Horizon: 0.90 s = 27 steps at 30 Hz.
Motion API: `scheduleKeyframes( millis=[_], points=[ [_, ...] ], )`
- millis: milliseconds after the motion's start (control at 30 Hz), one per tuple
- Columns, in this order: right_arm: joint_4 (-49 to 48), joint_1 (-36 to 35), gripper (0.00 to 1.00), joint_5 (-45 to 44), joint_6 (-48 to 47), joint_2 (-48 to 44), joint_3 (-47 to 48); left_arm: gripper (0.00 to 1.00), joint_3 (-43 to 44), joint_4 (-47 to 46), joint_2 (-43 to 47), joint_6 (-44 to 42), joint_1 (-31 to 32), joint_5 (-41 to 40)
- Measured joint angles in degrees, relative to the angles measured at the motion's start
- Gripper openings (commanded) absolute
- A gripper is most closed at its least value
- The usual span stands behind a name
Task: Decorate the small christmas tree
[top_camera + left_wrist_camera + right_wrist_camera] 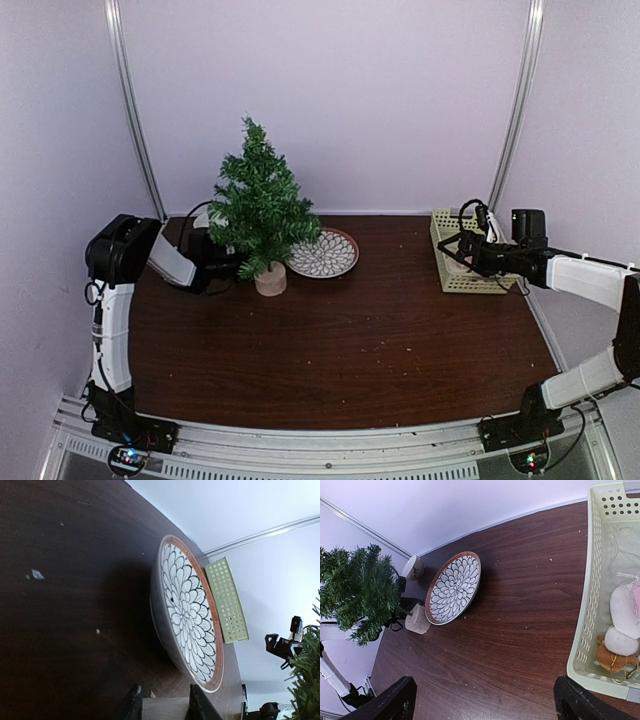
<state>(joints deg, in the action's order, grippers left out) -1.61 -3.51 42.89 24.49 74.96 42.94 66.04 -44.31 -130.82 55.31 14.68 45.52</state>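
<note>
Now the right gripper is wide open and holds nothing, next to the pale green plastic basket with holes. It should move over the basket, go straight down and pinch just one white round ornament. The left gripper is closing on the beige base of the small dark green christmas tree, which stands by the round flower-patterned plate.
</note>
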Motion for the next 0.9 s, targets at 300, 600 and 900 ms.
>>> scheduleKeyframes(
  millis=[300,600,900],
  points=[
    [-1.16,0.00,0.99,0.90,1.44,-0.85,-0.79,0.27,-10.14,-10.10,3.28,2.71,6.91,-3.61],
    [-1.68,0.00,0.99,0.96,1.81,-2.08,-2.64,0.24,-13.33,-15.65,3.93,5.38,17.05,-12.57],
    [-1.46,0.00,0.99,0.92,1.84,-3.21,-2.82,0.27,-9.86,-14.12,2.67,7.19,25.79,-18.62]
  ],
)
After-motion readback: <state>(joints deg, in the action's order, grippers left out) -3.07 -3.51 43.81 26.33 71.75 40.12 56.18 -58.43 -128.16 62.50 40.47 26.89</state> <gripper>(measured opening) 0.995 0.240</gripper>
